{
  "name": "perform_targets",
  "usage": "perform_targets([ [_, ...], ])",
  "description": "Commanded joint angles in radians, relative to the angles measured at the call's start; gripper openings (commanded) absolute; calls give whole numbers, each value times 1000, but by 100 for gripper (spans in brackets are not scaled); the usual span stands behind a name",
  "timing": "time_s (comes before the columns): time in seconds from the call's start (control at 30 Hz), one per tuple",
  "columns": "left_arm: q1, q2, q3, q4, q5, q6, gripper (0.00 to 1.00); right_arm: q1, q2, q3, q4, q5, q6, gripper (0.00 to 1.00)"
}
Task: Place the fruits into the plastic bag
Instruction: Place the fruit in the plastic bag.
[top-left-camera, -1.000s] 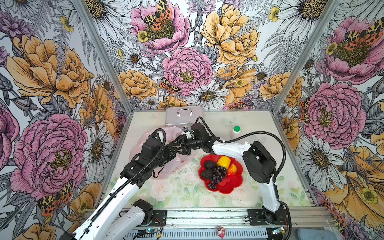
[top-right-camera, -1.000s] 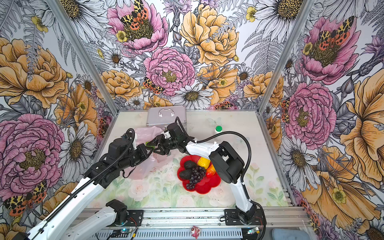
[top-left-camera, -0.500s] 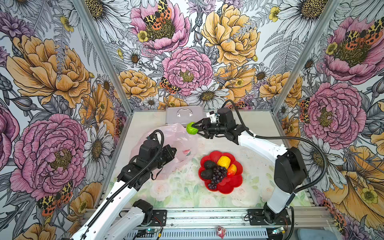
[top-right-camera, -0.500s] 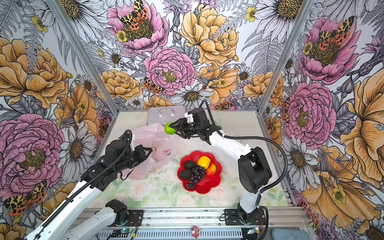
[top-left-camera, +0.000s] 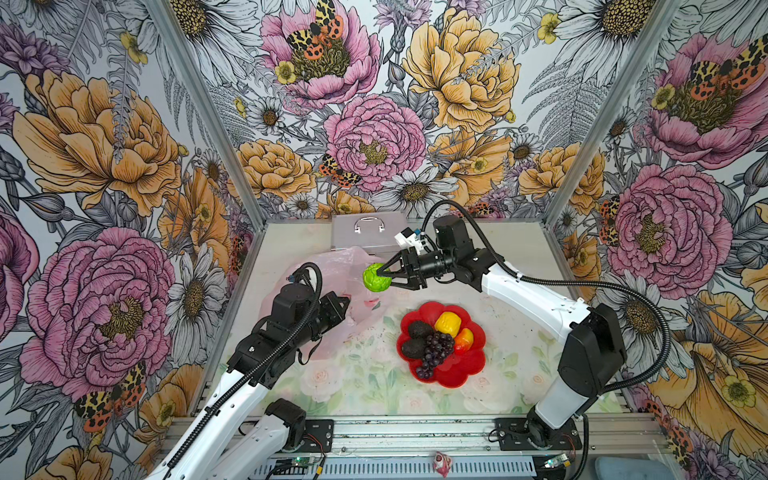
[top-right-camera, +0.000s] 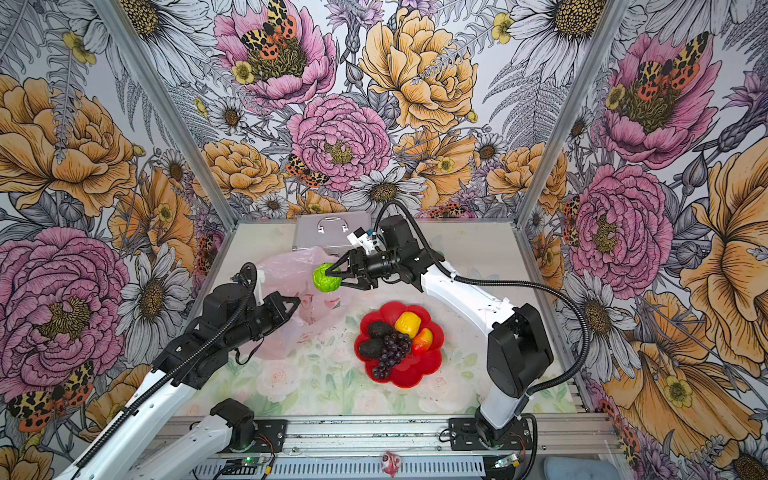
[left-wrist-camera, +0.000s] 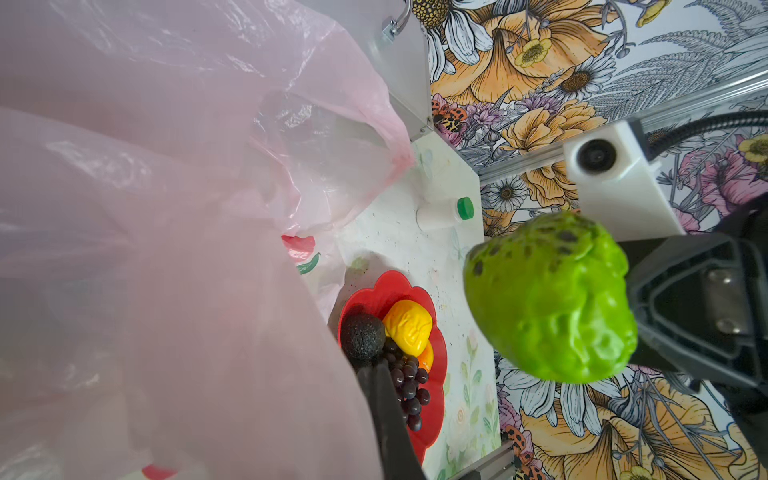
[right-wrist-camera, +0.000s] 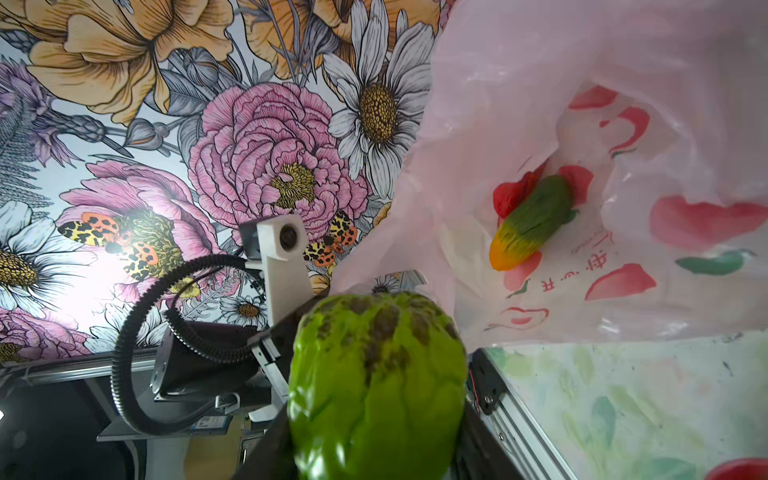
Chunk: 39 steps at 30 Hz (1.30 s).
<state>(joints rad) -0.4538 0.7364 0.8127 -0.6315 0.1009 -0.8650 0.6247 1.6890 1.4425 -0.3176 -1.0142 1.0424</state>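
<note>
My right gripper (top-left-camera: 383, 277) (top-right-camera: 332, 277) is shut on a bumpy green lime (top-left-camera: 377, 277) (top-right-camera: 327, 277) (right-wrist-camera: 376, 386) and holds it in the air at the mouth of the pale-pink plastic bag (top-left-camera: 336, 270) (top-right-camera: 286, 270) (left-wrist-camera: 166, 208). My left gripper (top-left-camera: 347, 301) (top-right-camera: 297, 300) is shut on the bag's edge and holds it up. A green-red mango (right-wrist-camera: 534, 222) lies inside the bag. The red plate (top-left-camera: 469, 368) (top-right-camera: 419, 372) carries two dark avocados (top-left-camera: 419, 329), a grape bunch (top-left-camera: 436, 351), a yellow lemon (top-left-camera: 448, 323) and an orange mango (top-left-camera: 463, 340).
A silver metal case (top-left-camera: 368, 232) stands at the back wall right behind the bag. A white bottle with a green cap (left-wrist-camera: 442, 214) stands on the table beyond the plate. Flowered walls close in three sides, and a metal rail (top-left-camera: 415, 432) runs along the front.
The right arm has unfolded from a low pose beside the bag. It now carries the lime, which has risen higher at the bag's mouth. The left gripper keeps its hold on the bag.
</note>
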Motion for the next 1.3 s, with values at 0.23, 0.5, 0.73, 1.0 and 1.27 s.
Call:
perform_targets([
  [0.23,8,28,21,-7,-2,9,0,61,226,138,-174,58,-133,50],
  [0.5,-17,76,89,-7,-5,35,0,132,493,430,-191,56,-103,49],
  [0.73,-31,99,95,14,-3,42,0,217,683,666,-191,43,-18,50],
  [1.0,-27,88,67,31,-1,41,0,237,757,766,-191,43,20,59],
  [1.27,-2,55,36,35,6,24,0,229,727,755,-189,42,-6,75],
])
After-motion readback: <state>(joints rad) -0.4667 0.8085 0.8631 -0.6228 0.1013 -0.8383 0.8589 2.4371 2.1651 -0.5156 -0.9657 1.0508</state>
